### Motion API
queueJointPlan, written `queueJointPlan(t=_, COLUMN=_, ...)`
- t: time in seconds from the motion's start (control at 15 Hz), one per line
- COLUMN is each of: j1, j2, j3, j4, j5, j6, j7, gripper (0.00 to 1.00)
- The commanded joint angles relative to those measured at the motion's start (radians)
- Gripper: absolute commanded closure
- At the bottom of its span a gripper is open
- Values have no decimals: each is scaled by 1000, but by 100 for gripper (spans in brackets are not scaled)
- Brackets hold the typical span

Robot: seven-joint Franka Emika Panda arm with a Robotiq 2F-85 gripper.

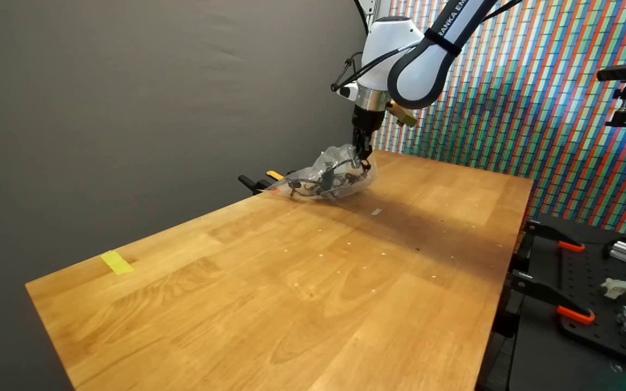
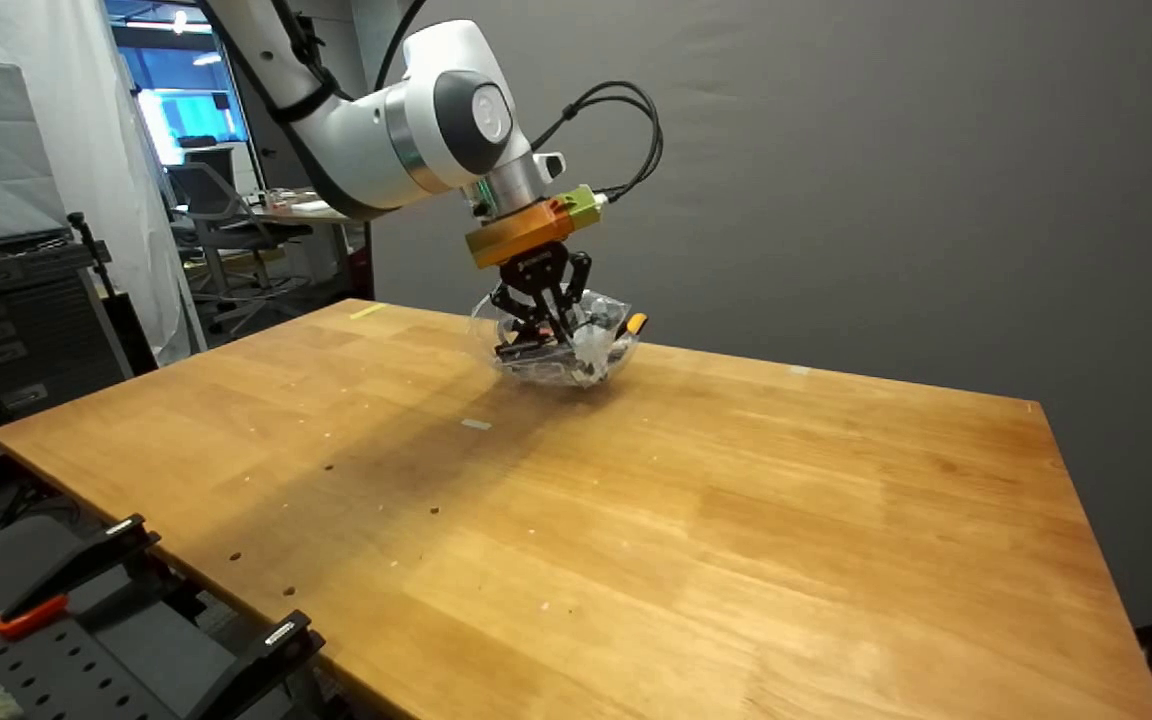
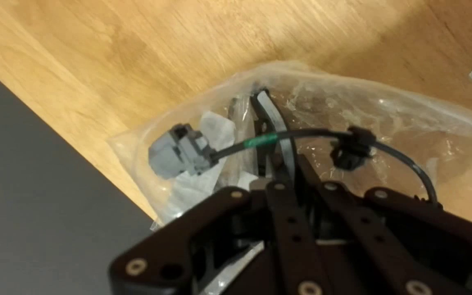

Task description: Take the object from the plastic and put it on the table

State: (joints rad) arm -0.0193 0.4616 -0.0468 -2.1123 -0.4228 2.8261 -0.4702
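Now, gripper [image 1: 364, 156]: tip down right at the plastic bag [image 3: 326, 96]. Looks drawn in, not spread wide, but cannot tell whether pinching something.
Cable [image 3: 314, 132]: most likely the thing to take. Thin and black, across the bag in the wrist view, right by the gripper. Cannot tell all-in from part-out. Not yet set apart.
Grey plug [image 3: 178, 151]: chunky, maybe the heavy end. Might swing or snag on the bag edge, so best to watch while lifting.
Black clip [image 3: 348, 153]: bumpy, could catch in the plastic too. Best to pinch between clip and plug, near the green band [image 3: 260, 140].
Plastic bag: clear, thin and floppy. Nip just the cable, none of the plastic. Go up slow and straight, then look for plastic hanging on. If stuck, wiggle softly; no hard tugs.
White scrap [image 3: 217, 127]: in or under the bag, perhaps a label. No words to read.
Table [image 2: 796, 500]: big, flat wood. Put the cable down well apart from the bag, get low first, then let go gently.
Arm [image 1: 389, 49]: big letters [image 1: 450, 20], "RANKA EM", with the rest cut off. Most likely the brand Franka Emika.
Clamps [image 2: 256, 665]: black, at the table edge, with pale tags [image 2: 281, 632] on top. Writing too small to read.
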Motion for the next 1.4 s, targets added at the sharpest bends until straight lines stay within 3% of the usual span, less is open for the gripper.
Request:
queueJointPlan(t=0.0, j1=44, j2=-137, j3=-35, j4=-55, j5=-39, j6=-108, j7=76, gripper=97)
queueJointPlan(t=0.4, j1=12, j2=-305, j3=35, j4=-127, j5=78, j6=-152, j7=87, gripper=97)
queueJointPlan(t=0.6, j1=6, j2=-382, j3=43, j4=-167, j5=147, j6=-129, j7=90, gripper=97)
queueJointPlan(t=0.87, j1=10, j2=-481, j3=35, j4=-200, j5=219, j6=-193, j7=94, gripper=97)
queueJointPlan(t=1.33, j1=-11, j2=-584, j3=18, j4=-176, j5=10, j6=-558, j7=398, gripper=97)
